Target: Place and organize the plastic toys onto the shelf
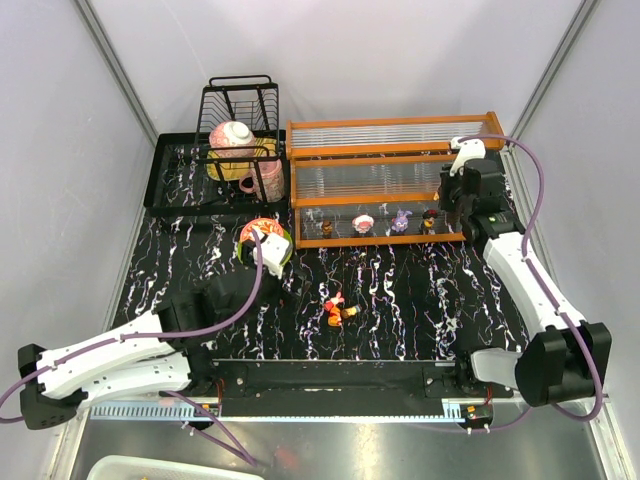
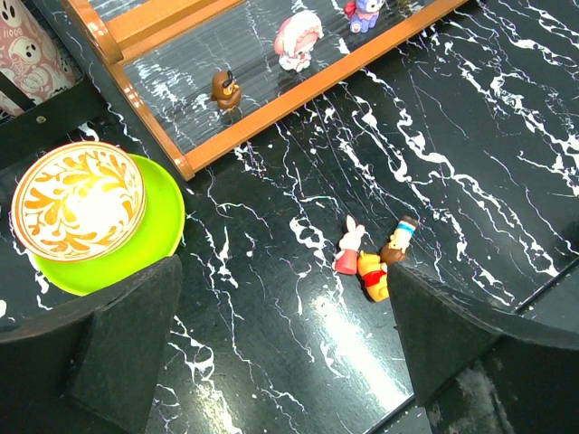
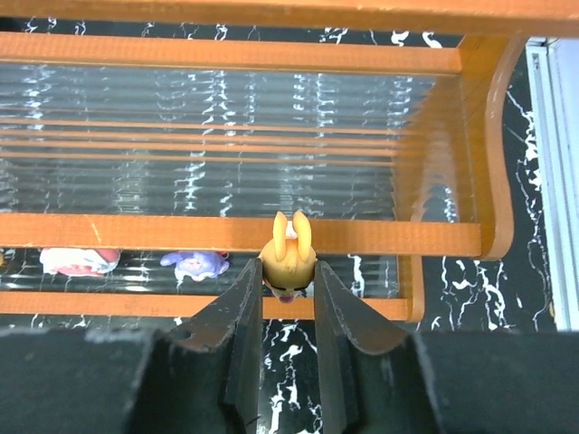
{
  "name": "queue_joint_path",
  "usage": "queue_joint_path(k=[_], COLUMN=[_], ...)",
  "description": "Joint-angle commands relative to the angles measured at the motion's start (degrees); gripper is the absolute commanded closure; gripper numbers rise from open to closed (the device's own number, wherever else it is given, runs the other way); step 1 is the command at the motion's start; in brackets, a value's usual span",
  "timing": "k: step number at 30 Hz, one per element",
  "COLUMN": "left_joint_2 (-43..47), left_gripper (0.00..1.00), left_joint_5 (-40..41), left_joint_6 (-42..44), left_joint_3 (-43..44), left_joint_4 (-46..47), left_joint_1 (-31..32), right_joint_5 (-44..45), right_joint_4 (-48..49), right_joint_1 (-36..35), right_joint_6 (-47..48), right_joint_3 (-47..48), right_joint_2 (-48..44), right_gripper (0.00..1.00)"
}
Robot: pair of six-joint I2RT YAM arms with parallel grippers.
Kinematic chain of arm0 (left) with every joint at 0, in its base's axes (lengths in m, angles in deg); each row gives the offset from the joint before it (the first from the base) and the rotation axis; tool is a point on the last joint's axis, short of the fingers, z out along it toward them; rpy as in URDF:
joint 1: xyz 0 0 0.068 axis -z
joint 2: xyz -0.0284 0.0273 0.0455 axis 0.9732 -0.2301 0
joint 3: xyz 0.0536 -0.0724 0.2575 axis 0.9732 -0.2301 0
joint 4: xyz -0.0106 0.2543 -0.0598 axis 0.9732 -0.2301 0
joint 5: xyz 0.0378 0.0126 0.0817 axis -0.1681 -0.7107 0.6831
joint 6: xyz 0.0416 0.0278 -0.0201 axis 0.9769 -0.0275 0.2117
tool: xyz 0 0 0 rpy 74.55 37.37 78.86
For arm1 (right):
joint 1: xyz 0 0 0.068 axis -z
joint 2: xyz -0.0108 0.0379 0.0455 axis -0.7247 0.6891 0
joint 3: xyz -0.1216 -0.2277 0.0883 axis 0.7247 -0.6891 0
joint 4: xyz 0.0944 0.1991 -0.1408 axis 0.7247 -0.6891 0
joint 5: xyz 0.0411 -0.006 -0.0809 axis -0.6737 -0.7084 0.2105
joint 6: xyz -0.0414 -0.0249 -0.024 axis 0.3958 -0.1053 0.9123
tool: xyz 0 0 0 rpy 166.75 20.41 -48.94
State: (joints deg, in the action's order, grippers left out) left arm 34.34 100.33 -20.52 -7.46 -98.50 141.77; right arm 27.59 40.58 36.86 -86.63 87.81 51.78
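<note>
Two pincers appear, one loaded and one idle. The right pincer (image 3: pixel 288 271) is clamped on a small yellow-orange plastic figurine with two long ears (image 3: pixel 289 253). Its jaws press the body from both sides, so the ears project past the fingertips.

The figurine hangs over the right end of the lowest tier of the wide orange-framed shelf with clear ribbed panels (image 3: pixel 226 233). A purple figurine (image 3: pixel 197 263) and a pink-white figurine (image 3: pixel 80 260) stand on that tier to its left. This position suggests the held toy is meant to extend their row. A small brown figurine (image 2: pixel 225 89) stands at the left end of the row, and the two upper tiers look bare.

The left pincer (image 2: pixel 282 271) hovers above the black marbled desk (image 2: pixel 470 136) with jaws spread wide and nothing between them. Just ahead of it, three toys lie touching on the desk, well apart from the shelf: a pink-white rabbit figurine, a yellow-orange bear figurine and a brown-haired figurine. The wide opening and downward aim probably prepare a grasp of one of them.

A red patterned bowl (image 2: pixel 77 199) on a green plate (image 2: pixel 163 226) sits just beside the shelf's left corner. A black wire dish rack (image 1: pixel 240 100) stands behind.
</note>
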Motion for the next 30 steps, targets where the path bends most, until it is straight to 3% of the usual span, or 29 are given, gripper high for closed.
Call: queue_joint_path(k=[1,30], left_joint_2=[-0.65,-1.45], left_gripper=[0.01,0.01], left_joint_5=[-0.90,-0.64], left_joint_6=[1.82,1.65], left_joint_3=[3.27,2.92], left_joint_4=[1.79,3.02], left_joint_1=[-0.57,-1.88], right_joint_5=[-3.80,-6.35], right_joint_4=[6.06,11.08], right_joint_1=[1.85,5.28], right_joint_6=[3.85,4.82], right_joint_3=[3.34,7.12], right_joint_2=[0.65,11.63], right_gripper=[1.00,1.00])
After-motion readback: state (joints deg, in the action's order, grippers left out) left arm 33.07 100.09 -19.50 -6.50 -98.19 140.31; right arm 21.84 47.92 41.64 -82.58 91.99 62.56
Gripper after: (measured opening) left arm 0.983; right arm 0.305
